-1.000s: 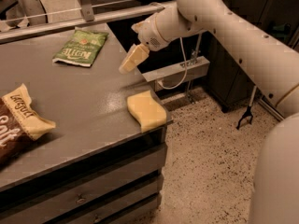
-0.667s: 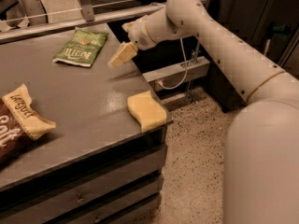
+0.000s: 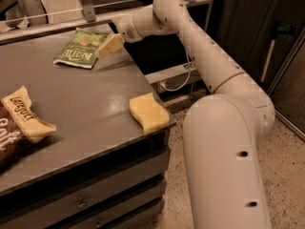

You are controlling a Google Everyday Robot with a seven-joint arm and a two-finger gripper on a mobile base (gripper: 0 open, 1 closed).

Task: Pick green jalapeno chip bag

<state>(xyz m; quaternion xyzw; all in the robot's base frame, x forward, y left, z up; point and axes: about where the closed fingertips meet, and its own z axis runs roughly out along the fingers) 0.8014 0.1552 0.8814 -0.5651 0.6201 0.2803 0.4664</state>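
The green jalapeno chip bag (image 3: 81, 48) lies flat at the far side of the grey table (image 3: 81, 104), white lettering up. My gripper (image 3: 108, 46) hangs just right of the bag's right edge, a little above the table, its cream fingers pointing down-left toward the bag. My white arm reaches in from the right over the table's far right corner.
A yellow sponge (image 3: 148, 112) sits at the table's front right corner. A brown-and-cream "Salt" bag (image 3: 19, 125) lies at the left edge. A metal rail (image 3: 57, 20) runs behind the table. Dark cabinets and cables stand to the right.
My gripper has moved left along the far edge of the table, from right of the bag to close beside its right edge.
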